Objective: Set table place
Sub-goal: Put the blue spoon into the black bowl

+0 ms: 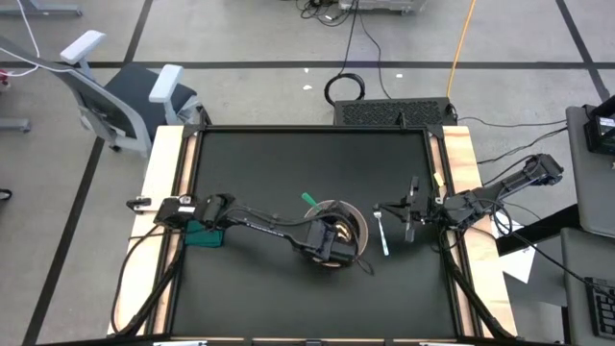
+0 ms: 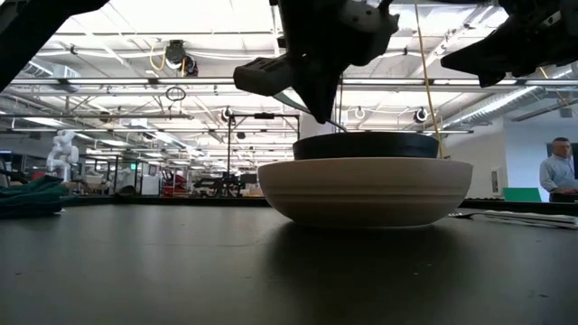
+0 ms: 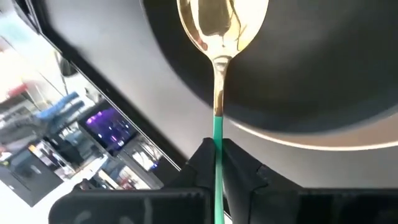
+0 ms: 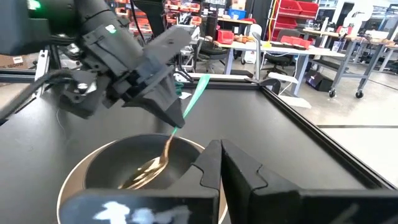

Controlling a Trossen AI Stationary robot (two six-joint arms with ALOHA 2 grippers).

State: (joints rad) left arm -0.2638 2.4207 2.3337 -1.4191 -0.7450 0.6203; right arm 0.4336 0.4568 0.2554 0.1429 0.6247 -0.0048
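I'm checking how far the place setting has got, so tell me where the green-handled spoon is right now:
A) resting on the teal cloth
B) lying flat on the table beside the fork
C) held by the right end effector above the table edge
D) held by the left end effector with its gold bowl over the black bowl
D: the left end effector grips the spoon by its green handle, its gold tip over the black bowl.

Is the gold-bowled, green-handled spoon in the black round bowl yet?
Partly: the left gripper holds the spoon, its gold end dipping into the black bowl.
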